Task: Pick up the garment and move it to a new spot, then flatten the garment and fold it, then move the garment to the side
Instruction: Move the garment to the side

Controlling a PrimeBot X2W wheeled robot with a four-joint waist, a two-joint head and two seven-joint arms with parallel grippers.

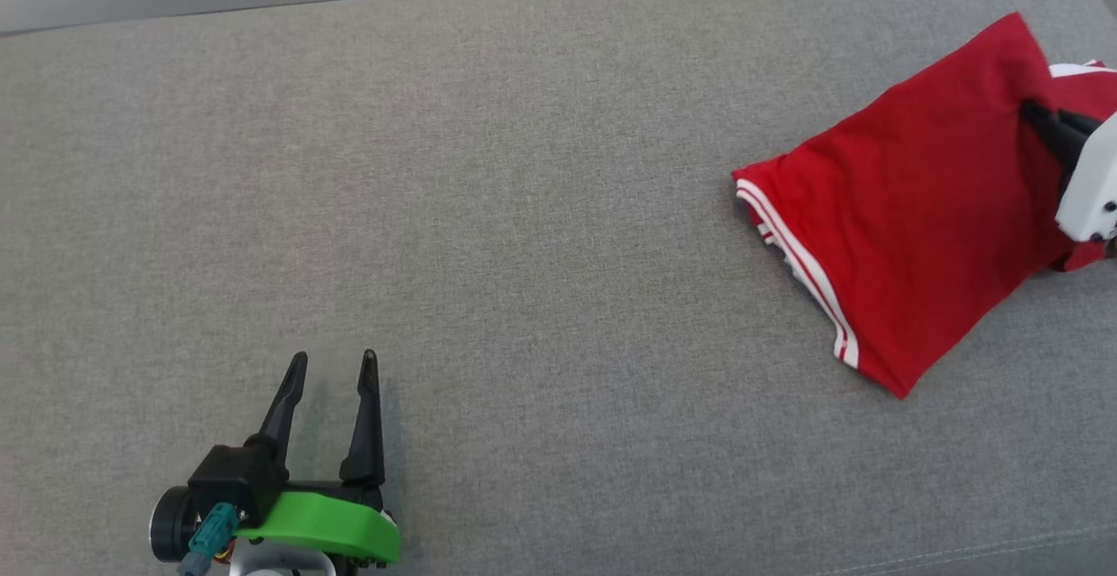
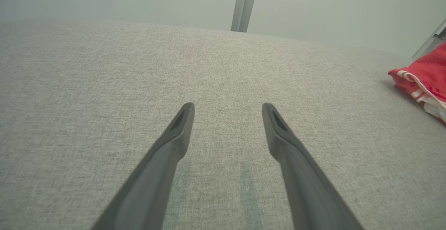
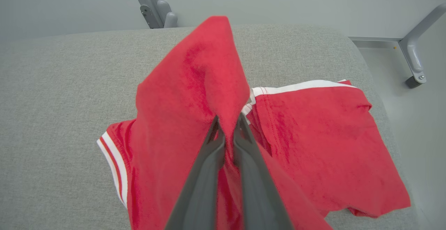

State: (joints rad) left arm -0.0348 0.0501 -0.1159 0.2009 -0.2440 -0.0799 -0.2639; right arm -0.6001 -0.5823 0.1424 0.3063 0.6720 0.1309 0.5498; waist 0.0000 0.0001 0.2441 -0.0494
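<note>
garment (image 1: 907,209): red with white striped trim, located at the right end of the grey cushion (image 1: 524,166), toward the far side and close to the rounded right edge. It is loosely folded over, not laid flat. A striped edge is seen on its left side, facing the middle of the cushion.

right gripper (image 1: 1038,115) is positioned over the right part of the garment. Its fingers (image 3: 205,174) are pressed nearly together, and a fold of red cloth is pinched between them. In the right wrist view the pinched cloth is drawn up into a peaked ridge running away from the fingertips. The rest of the garment is spread on the cushion to both sides, with a white-trimmed edge just right of the grip. In the head view the lifted part is seen as a raised corner at the far right.

left gripper (image 1: 335,355) is located at the near left, well apart from the garment. Its fingers (image 2: 167,153) are spread wide with nothing between them, pointed toward the far side over bare cushion. Faint shadows are cast on the fabric beneath them; contact with the cushion cannot be told.

Grey metal frame legs (image 3: 153,3) are seen beyond the far edge of the cushion, and another one stands on the floor (image 3: 428,125) past the right end.
</note>
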